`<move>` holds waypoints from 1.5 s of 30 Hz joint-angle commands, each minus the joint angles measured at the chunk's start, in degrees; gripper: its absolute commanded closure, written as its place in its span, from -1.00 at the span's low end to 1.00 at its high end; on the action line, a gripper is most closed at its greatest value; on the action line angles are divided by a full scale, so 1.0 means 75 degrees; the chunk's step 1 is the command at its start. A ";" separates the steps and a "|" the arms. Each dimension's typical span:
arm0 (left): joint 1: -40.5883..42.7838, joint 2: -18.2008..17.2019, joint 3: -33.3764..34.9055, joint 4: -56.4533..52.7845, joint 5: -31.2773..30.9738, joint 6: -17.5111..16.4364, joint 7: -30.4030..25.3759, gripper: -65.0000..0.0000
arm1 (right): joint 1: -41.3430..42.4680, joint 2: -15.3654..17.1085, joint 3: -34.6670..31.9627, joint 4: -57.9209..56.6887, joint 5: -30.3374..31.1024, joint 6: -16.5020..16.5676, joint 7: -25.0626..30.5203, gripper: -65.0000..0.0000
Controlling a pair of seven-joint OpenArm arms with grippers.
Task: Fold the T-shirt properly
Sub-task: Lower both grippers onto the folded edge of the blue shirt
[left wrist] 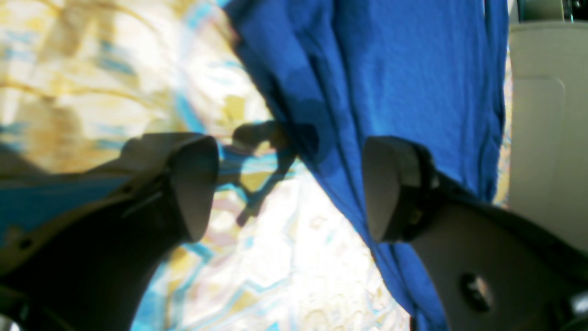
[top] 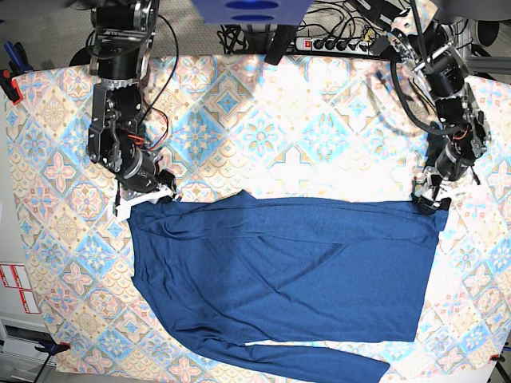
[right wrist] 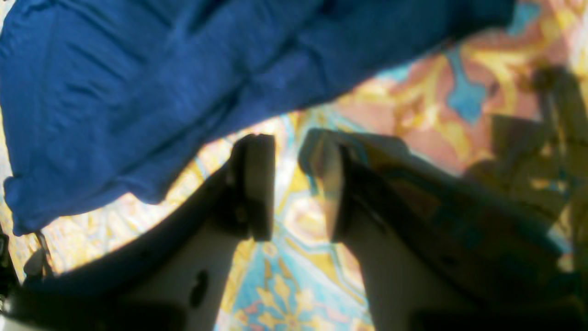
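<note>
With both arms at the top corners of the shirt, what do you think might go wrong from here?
1. Both grippers are open beside the shirt, holding nothing: the left gripper or the right gripper may pinch the patterned tablecloth instead.
2. The lower sleeve trails out along the bottom edge and could spoil the fold.

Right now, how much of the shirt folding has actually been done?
It looks early on. The T-shirt lies spread on the patterned tablecloth, its top edge straight, which suggests one lengthwise fold. Nothing is in hand: the left gripper stands open at one top corner, and the right gripper, jaws a little apart, holds no cloth at the other. The sleeve along the bottom and the crosswise folds remain.
</note>
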 commanded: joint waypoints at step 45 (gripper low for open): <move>-0.0085 -0.0086 -0.0012 0.0120 -0.0109 0.0262 -0.0015 -0.48 | 0.0148 0.0054 -0.0006 0.0155 0.0089 0.0080 0.0145 0.46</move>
